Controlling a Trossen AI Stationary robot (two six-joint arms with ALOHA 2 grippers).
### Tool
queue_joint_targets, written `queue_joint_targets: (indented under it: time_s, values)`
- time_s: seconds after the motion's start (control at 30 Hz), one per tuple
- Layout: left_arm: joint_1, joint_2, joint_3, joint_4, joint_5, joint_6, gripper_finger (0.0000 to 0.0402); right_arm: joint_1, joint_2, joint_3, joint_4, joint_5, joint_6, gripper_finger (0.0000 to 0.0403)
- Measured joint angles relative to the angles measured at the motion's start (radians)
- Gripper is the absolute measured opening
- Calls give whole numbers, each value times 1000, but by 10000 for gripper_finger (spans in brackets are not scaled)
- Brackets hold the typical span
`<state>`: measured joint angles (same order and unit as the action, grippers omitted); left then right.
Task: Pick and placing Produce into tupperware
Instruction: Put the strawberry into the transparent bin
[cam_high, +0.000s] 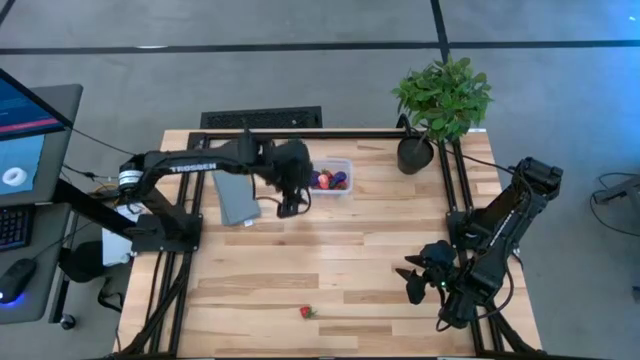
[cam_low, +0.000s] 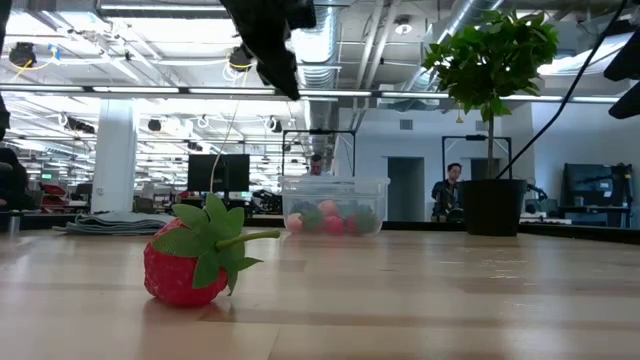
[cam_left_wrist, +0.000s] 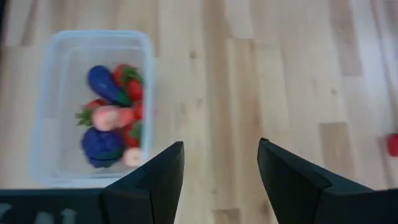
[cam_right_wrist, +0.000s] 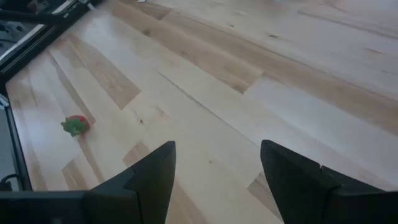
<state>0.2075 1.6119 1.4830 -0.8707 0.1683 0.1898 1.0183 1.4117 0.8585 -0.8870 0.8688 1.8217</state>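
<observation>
high: straight down | low: table-level, near strawberry (cam_low: 187, 265) | wrists: angled down at tabletop

Hand: right hand (cam_right_wrist: 217, 180), two dark fingers spread apart, nothing between them.
Strawberry: one red strawberry (cam_right_wrist: 76, 124), green top, lying alone.
Worktop: pale wood planks (cam_right_wrist: 261, 93).

We count one tub (cam_high: 334, 180), two purple pieces (cam_left_wrist: 107, 84) inside, one loose strawberry (cam_high: 307, 312), one plant (cam_high: 443, 98).

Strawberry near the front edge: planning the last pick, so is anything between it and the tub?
Nothing visible. Bare table lies between the strawberry and the tub; the left end effector hangs open beside the tub.
</observation>
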Motion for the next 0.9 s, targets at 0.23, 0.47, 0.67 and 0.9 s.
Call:
queue_joint_targets:
  time_s: [0.23,0.47,0.67,0.9]
  values:
    - [-177,-22,0,-41,-86,-85,192,0,0,0,12,0,-22,260]
    - [-351,-22,0,-62,-206,-200,192,0,0,0,17,0,-28,260]
    - [-502,-22,0,-55,-327,-312,192,-3,0,0,58,0,-104,260]
    - [-628,-22,-42,52,-463,-429,192,-6,0,0,59,1,-145,260]
